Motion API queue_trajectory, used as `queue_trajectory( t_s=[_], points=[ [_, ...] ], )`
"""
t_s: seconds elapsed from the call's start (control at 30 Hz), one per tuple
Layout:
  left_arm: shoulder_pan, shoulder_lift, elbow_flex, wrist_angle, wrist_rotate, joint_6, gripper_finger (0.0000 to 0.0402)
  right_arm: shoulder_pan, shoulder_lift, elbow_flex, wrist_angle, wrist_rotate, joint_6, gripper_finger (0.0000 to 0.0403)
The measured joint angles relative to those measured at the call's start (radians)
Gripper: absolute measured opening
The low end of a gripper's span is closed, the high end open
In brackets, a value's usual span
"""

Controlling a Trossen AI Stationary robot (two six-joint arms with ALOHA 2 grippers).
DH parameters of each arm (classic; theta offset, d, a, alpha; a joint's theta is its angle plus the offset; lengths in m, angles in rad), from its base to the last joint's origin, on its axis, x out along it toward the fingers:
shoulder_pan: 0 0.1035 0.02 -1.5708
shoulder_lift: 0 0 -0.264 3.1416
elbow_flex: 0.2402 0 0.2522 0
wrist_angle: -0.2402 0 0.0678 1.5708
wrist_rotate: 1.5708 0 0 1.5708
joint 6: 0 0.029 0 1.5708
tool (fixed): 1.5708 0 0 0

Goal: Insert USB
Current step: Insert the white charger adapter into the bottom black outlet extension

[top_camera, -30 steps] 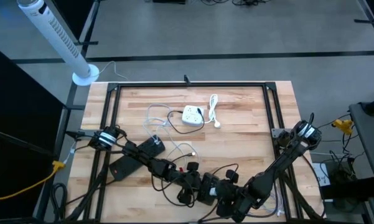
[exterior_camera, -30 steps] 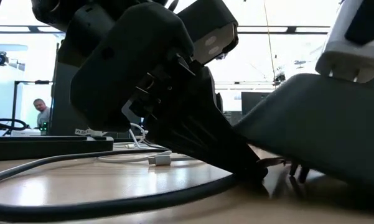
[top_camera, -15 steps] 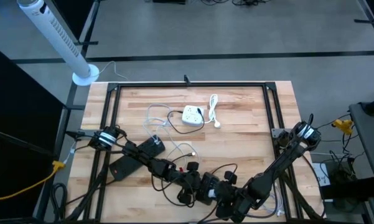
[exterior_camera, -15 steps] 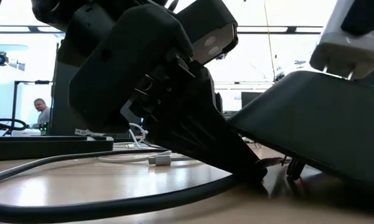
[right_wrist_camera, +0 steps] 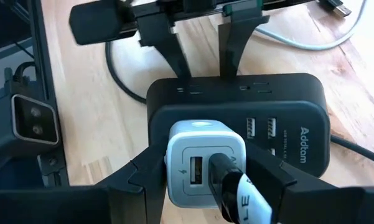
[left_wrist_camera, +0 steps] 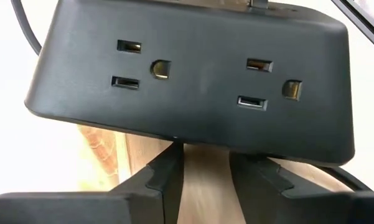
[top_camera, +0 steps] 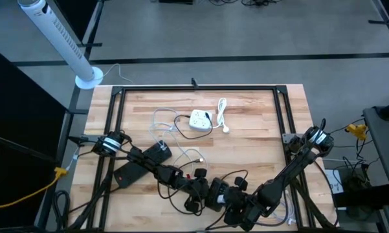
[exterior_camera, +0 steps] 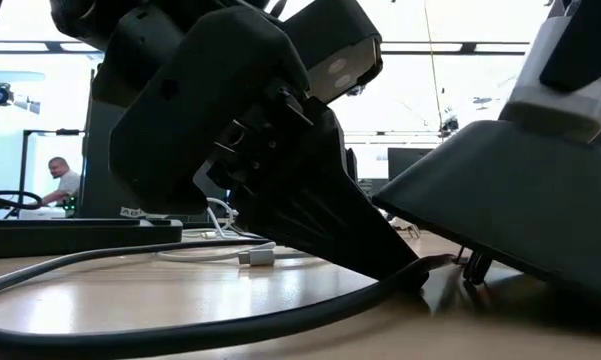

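Two dark arms work the table: the left gripper point(top_camera: 210, 192) at about six o'clock and the right gripper point(top_camera: 235, 206) at six. There are two black power strips point(right_wrist_camera: 236, 115), one white charger point(right_wrist_camera: 199, 158) plugged with one USB cable point(right_wrist_camera: 236, 193). One white outlet block point(top_camera: 199, 120) lies toward twelve, and one person point(exterior_camera: 58, 180) shows.

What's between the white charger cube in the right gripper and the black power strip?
Nothing visible. The right gripper holds the white cube charger directly against the black power strip; their meeting face is hidden. The left gripper is at the strip's far side.
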Motion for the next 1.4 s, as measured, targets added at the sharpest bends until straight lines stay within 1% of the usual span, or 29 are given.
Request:
queue_trajectory(
  t_s=[0.17,0.3,0.53,0.73,0.9,1.2,1.4],
  points=[
    [0.0,0.0,0.0,0.008,0.001,0.001,0.011,-0.011,0.0,-0.014,0.008,0.005,0.005,0.0145],
    [-0.001,0.0,0.0,0.01,0.003,0.005,0.0116,-0.02,0.013,-0.016,0.018,0.006,0.001,0.0145],
    [-0.003,-0.001,0.0,0.024,0.004,0.01,0.0122,-0.043,0.043,-0.014,0.045,-0.061,-0.058,0.0145],
    [-0.007,-0.006,0.0,0.037,0.009,0.009,0.0112,-0.05,0.045,-0.006,0.044,-0.097,-0.104,0.0145],
    [-0.008,-0.008,0.0,0.042,0.009,0.008,0.0108,-0.055,0.045,-0.007,0.043,-0.102,-0.127,0.0145],
    [-0.007,-0.008,0.0,0.032,0.006,-0.027,0.0118,-0.066,0.07,-0.006,0.05,-0.1,-0.146,0.0145],
    [-0.008,-0.008,0.0,0.029,0.004,-0.043,0.0115,-0.067,0.079,-0.006,0.055,-0.09,-0.178,0.0145]
  ],
)
